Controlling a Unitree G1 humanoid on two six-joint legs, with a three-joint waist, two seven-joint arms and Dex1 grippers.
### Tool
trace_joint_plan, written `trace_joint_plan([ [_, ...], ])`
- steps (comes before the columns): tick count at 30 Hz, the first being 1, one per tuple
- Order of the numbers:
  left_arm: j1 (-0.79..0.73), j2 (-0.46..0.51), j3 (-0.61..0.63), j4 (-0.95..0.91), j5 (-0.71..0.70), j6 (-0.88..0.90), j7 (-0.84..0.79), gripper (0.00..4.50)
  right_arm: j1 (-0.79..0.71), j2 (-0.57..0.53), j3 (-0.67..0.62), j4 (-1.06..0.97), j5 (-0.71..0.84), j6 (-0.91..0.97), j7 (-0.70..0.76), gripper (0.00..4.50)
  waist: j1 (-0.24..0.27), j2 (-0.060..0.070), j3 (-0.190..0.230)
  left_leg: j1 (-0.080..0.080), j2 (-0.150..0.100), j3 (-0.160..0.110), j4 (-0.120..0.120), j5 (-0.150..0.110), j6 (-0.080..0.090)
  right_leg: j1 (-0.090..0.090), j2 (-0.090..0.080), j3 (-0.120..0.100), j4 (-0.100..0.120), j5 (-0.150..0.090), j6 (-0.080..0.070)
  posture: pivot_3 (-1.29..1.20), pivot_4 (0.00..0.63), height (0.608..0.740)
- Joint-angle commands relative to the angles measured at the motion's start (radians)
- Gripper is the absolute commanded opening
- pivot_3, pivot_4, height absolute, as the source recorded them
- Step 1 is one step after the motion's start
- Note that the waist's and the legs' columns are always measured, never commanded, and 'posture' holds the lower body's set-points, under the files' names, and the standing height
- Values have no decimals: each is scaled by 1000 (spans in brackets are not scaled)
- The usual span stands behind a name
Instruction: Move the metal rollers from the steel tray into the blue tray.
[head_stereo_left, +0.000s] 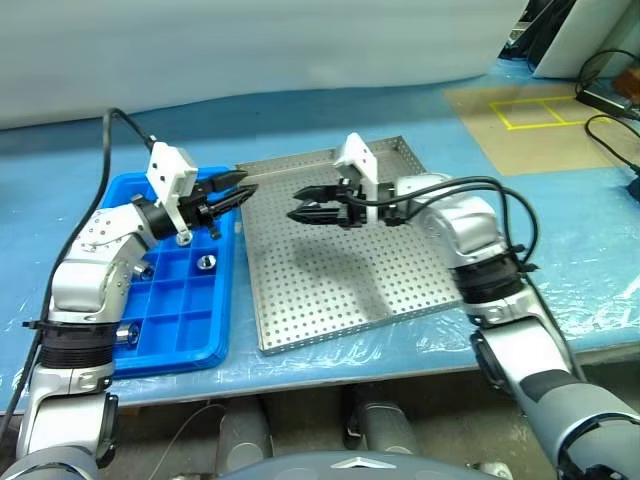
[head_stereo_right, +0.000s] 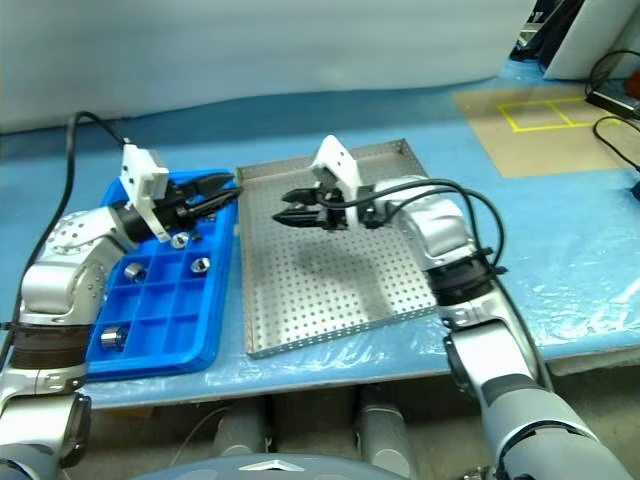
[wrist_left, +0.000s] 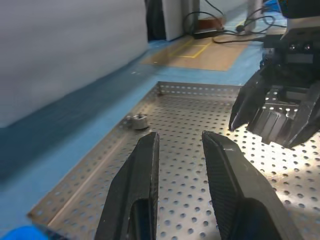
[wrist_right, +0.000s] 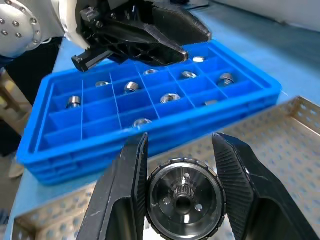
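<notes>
Held roller (wrist_right: 184, 201): clamped between the right gripper's (head_stereo_left: 303, 212) fingers, above the steel tray (head_stereo_left: 340, 290).
Other rollers: one (wrist_left: 138, 120) lies by the steel tray's far rim; several sit in the blue tray's (head_stereo_right: 150, 345) compartments.
Left gripper (head_stereo_left: 236, 195): partly open, empty, over the blue tray's far edge, tips toward the right gripper.
Underlay: blue sheet (head_stereo_left: 560, 250).

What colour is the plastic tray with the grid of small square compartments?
Bright blue plastic compartment tray; the right wrist view shows it best.
</notes>
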Motion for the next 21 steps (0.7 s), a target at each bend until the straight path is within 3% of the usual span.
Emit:
trace_joint_plan([
  [1,61,65,114,-98,-22,20,40,1438,-60,102,56,88,-23,-92,22,1658,3,-1,0,-2,0,0,-1,0,0,-1,0,0,0,0,0,85,150,740],
  [8,310,161,351,-250,-42,70,95,1438,-103,261,134,217,-50,-185,109,1658,33,-3,1,-4,1,-2,-8,1,-3,-5,0,-5,-1,-2,-4,277,150,740],
  [15,533,107,503,-448,-98,134,183,1438,-149,378,140,282,-29,-175,191,1658,101,-5,2,-3,2,-4,-8,0,-1,-5,0,-6,0,-3,-5,444,150,740],
  [21,638,64,544,-550,-127,154,244,1438,-142,443,163,366,-81,-216,200,1658,153,-5,2,-2,3,-5,-10,0,-2,-4,0,-5,0,-4,-5,504,150,740],
])
